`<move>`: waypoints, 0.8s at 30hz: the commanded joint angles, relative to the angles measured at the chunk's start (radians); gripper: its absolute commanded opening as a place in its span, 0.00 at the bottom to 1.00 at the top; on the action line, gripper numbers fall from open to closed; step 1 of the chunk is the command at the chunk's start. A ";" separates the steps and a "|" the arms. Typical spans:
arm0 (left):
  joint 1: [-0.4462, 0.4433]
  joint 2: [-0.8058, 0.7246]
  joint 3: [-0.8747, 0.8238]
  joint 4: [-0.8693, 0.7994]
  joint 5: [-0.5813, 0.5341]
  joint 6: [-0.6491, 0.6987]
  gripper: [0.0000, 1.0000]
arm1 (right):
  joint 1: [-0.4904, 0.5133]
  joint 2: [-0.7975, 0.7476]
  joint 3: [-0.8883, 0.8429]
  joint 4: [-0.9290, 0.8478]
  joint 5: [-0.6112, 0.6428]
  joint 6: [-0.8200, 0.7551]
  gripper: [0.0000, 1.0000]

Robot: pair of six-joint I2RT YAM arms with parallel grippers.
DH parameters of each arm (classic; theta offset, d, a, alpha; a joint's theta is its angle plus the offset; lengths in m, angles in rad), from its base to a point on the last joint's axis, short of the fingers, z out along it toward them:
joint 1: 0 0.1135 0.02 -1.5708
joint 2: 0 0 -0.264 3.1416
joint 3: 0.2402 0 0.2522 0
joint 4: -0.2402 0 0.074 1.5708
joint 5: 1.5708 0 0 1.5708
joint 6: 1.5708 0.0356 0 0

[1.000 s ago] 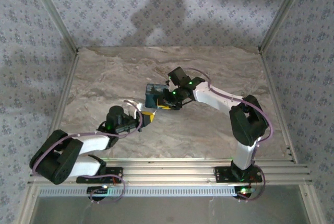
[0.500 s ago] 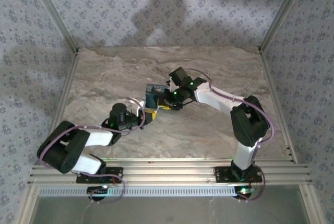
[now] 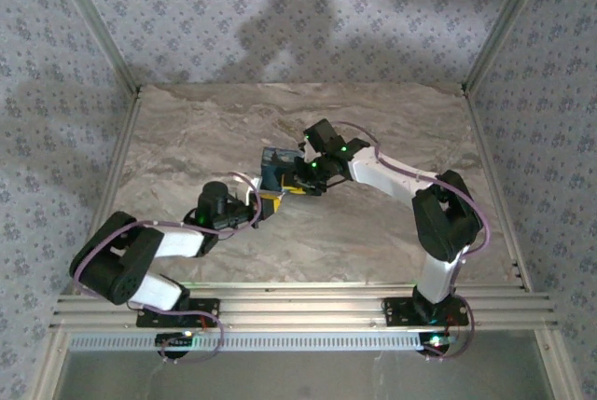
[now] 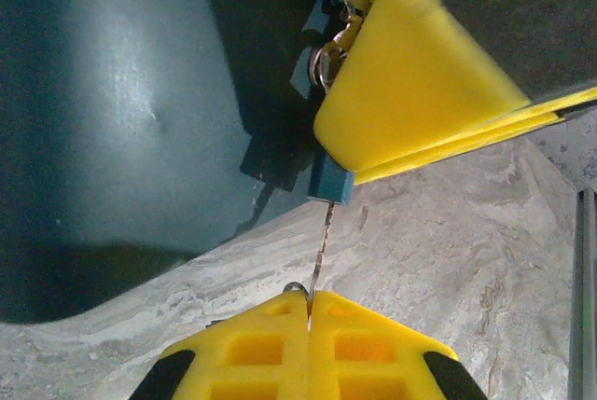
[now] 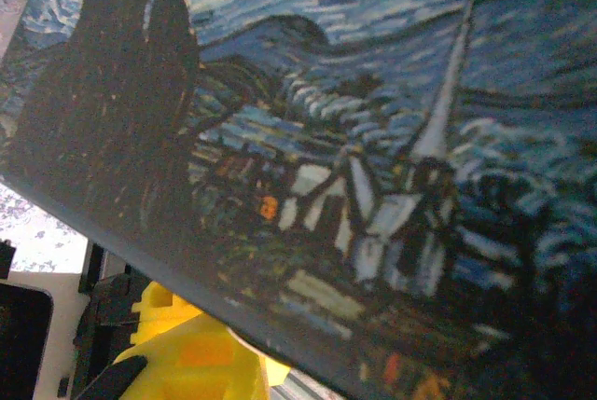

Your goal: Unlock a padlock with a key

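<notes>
On the marble bench [image 3: 373, 241], the two arms meet at a small dark-blue box [image 3: 276, 161] near the middle. The left pincer [image 3: 265, 204] comes in from the near left. Its yellow fingers [image 4: 252, 349] are pressed together on the key [image 4: 319, 249]. The thin toothed blade sticks out from between them, pointing away from the arm.

The key's tip touches the near face of the padlock [image 4: 332, 181], a small teal block just beside the box's dark side wall. Shiny metal rings [image 4: 343, 27] show just beyond the block.

The right pincer [image 3: 298, 184] reaches in from the far right, against the right side of the box. One yellow finger [image 4: 410, 92] lies over the padlock; whether its jaws are clamped on the padlock I cannot tell.

From the right wrist, the box face [image 5: 373, 139] carries a printed painting: swirling blue night sky, a dark cypress, village roofs and a pale steeple.
</notes>
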 commanded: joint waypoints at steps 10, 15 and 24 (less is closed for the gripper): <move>-0.006 0.025 0.022 0.088 -0.006 -0.029 0.00 | -0.008 -0.032 -0.015 0.039 -0.055 0.017 0.00; -0.006 0.021 0.021 0.101 -0.006 -0.032 0.00 | -0.012 -0.033 -0.031 0.062 -0.065 0.028 0.00; -0.018 0.032 0.038 0.096 -0.006 -0.034 0.00 | -0.011 -0.027 -0.039 0.086 -0.074 0.043 0.00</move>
